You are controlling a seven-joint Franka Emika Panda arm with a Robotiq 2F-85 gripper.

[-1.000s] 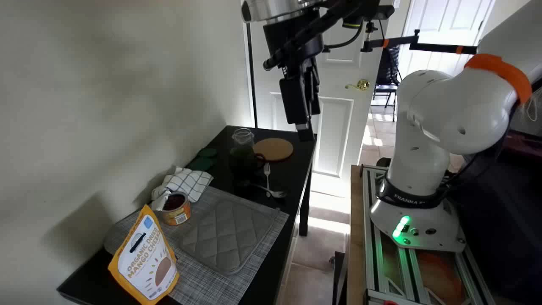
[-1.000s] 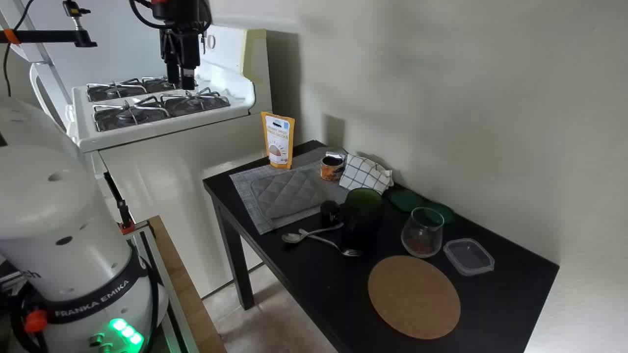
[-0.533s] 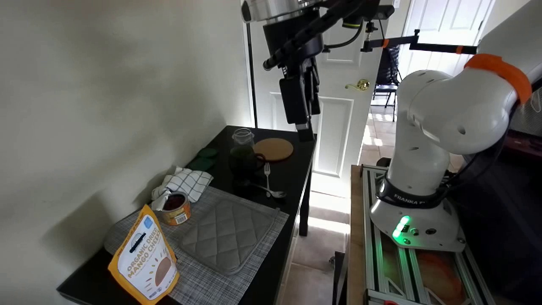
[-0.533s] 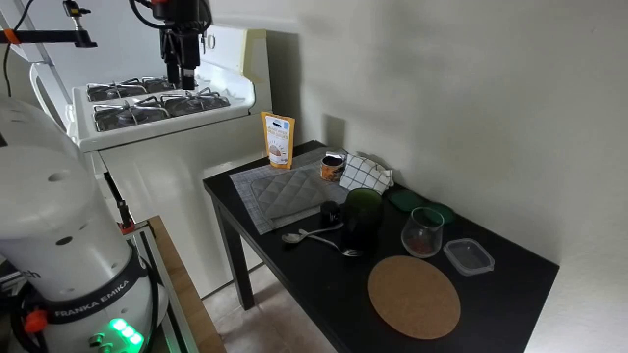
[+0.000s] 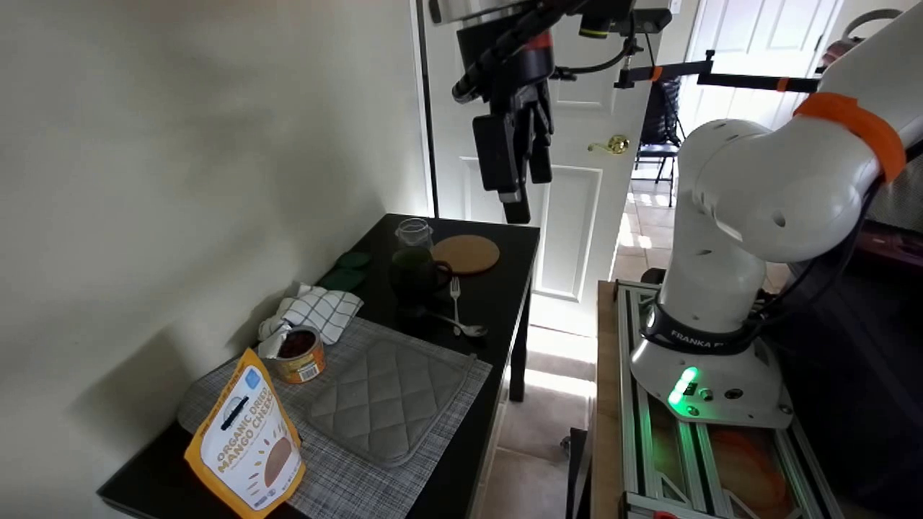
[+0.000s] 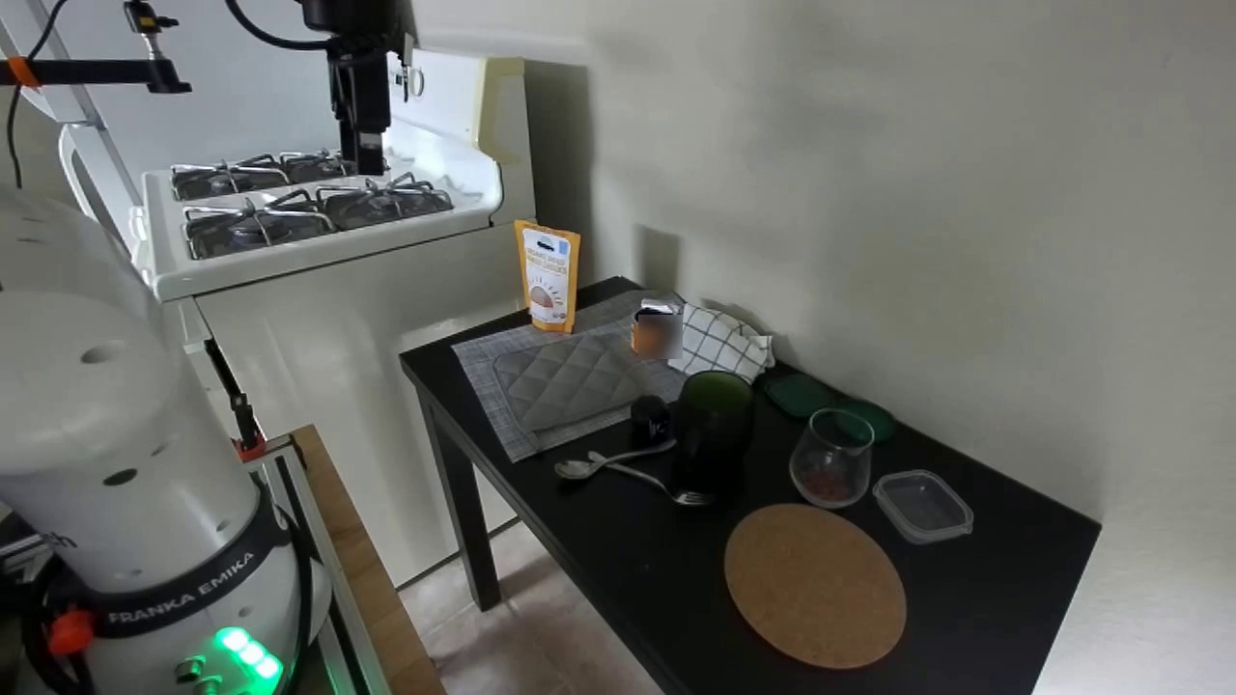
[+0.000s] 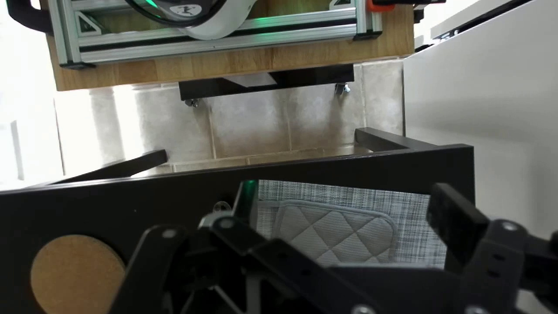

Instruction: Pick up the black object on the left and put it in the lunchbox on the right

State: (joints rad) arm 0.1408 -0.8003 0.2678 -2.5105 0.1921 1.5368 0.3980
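A small black object (image 6: pixel 649 420) stands beside the dark green mug (image 6: pixel 713 430) in an exterior view. It cannot be told apart in the dark area by the mug (image 5: pixel 414 270) in the exterior view where the mug's handle shows, and it does not show in the wrist view. A clear plastic box (image 6: pixel 922 504), apparently the lunchbox, sits near the table's far end. My gripper (image 5: pixel 528 193) hangs high above the table, touching nothing. In the wrist view the gripper (image 7: pixel 344 192) is open, its two fingers wide apart with nothing between them.
A clear glass (image 6: pixel 830 458) stands between mug and box. A cork disc (image 6: pixel 816 586), spoon (image 6: pixel 576 468) and fork (image 6: pixel 690 497) lie nearby. A grey pot holder (image 5: pixel 389 400), open can (image 5: pixel 301 357), checked cloth (image 5: pixel 324 311) and yellow pouch (image 5: pixel 249 447) occupy the placemat end.
My gripper has risen a little and turned slightly in the last half second. Its fingers now line up in an exterior view. The table things have not moved.
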